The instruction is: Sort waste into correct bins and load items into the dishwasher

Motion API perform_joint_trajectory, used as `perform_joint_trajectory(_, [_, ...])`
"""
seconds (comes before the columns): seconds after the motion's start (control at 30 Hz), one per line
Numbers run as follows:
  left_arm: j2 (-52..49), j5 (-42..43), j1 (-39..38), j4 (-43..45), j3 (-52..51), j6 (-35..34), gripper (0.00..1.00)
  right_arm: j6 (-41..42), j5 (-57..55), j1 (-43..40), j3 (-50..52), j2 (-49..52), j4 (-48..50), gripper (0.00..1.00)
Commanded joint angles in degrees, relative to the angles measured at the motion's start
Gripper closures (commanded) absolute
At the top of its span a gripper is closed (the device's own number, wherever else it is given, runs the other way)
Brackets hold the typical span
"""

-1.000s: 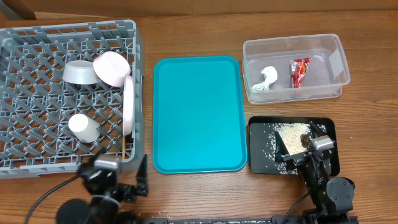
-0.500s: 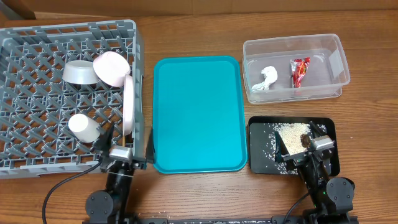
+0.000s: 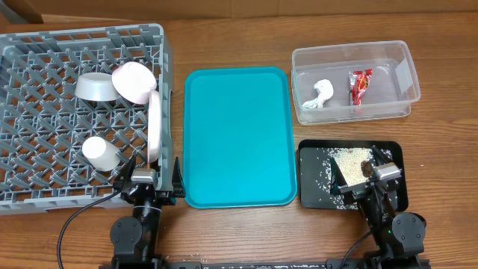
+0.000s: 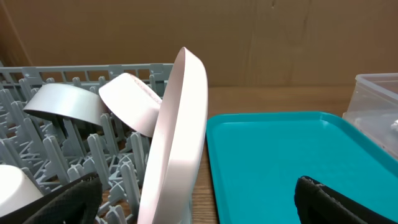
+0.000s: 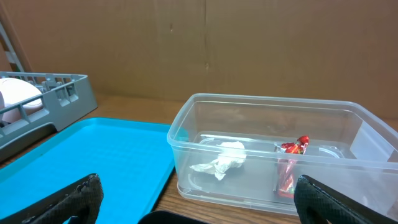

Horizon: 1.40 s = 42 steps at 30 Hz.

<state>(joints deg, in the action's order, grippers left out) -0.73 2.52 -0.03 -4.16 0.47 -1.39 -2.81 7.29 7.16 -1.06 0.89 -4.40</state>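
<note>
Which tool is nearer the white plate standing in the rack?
Left. The left tool sits just in front of the plate at the rack's near corner; the right tool is across the teal tray, over the black tray.

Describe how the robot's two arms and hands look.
The left hand and right hand sit on black arms with round joints; each has a silver block and two black textured fingers. A thin black cable trails beside each arm.

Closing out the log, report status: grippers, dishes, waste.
Left gripper and right gripper open, empty. Plate, grey bowl, pink bowl, cup in rack. Tissue, wrapper in tub; rice in black tray. Nothing in the way.
</note>
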Motion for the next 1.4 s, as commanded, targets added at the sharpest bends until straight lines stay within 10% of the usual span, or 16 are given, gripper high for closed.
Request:
perform_joint_trajectory(0.0, [0.48,-0.13,-0.33,-0.11,-0.20,-0.79,0.00,-0.22,0.26,-0.20,0.59,-0.66,0.22,0.00])
perform_joint_trajectory(1.37, [0.61,-0.15,-1.07,-0.09,-0.20,-0.76,0.00,-0.22,0.26,-0.20,0.59,-0.66,0.22,0.00])
